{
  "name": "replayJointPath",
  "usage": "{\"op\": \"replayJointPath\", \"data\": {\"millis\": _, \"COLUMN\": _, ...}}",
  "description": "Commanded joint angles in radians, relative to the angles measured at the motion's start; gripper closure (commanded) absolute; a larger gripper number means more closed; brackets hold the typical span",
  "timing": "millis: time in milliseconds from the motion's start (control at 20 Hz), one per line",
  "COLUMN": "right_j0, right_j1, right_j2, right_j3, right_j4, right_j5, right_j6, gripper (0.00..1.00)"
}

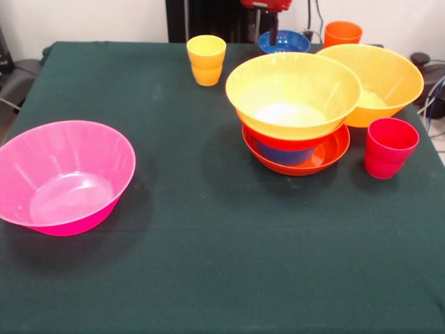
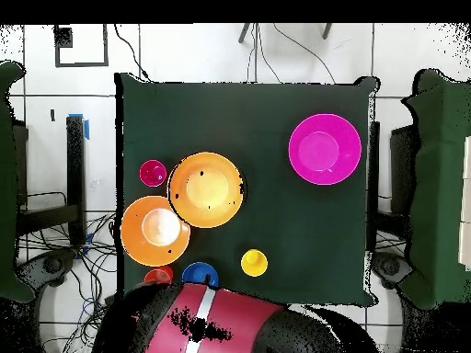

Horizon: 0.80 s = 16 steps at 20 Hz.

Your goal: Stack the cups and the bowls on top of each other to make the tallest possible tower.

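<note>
- tower (image 1: 293, 111): yellow bowl on top, red + blue under, red-orange dish lowest; table (image 1: 208, 264) mid-right in front view.
- gripper (image 1: 267, 5) at top edge, above tower's far side, by blue bowl (image 1: 283, 42); jaws: can't tell.
- pink bowl (image 1: 62, 174) alone, well apart, opposite side.

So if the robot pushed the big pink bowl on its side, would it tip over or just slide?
Probably slide. The pink bowl sits upright on a flat base much narrower than its wide rim, so a low push should scoot it over the green cloth. A push high on the rim might rock it. It looks thin and glossy, so likely light and slippery.
</note>
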Motion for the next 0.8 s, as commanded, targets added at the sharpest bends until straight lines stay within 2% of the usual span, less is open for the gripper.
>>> {"op": "replayJointPath", "data": {"millis": 50, "right_j0": 0.019, "right_j1": 0.091, "right_j2": 0.05, "right_j3": -0.162, "right_j4": 0.001, "right_j5": 0.007, "right_j6": 0.079, "gripper": 0.0}}
{"op": "replayJointPath", "data": {"millis": 450, "right_j0": 0.022, "right_j1": 0.106, "right_j2": 0.045, "right_j3": -0.171, "right_j4": 0.005, "right_j5": 0.01, "right_j6": 0.078, "gripper": 0.0}}
{"op": "replayJointPath", "data": {"millis": 600, "right_j0": 0.012, "right_j1": 0.145, "right_j2": 0.047, "right_j3": -0.193, "right_j4": -0.004, "right_j5": -0.012, "right_j6": 0.081, "gripper": 0.0}}
{"op": "replayJointPath", "data": {"millis": 800, "right_j0": 0.008, "right_j1": 0.155, "right_j2": 0.051, "right_j3": -0.2, "right_j4": -0.01, "right_j5": -0.017, "right_j6": 0.085, "gripper": 0.0}}
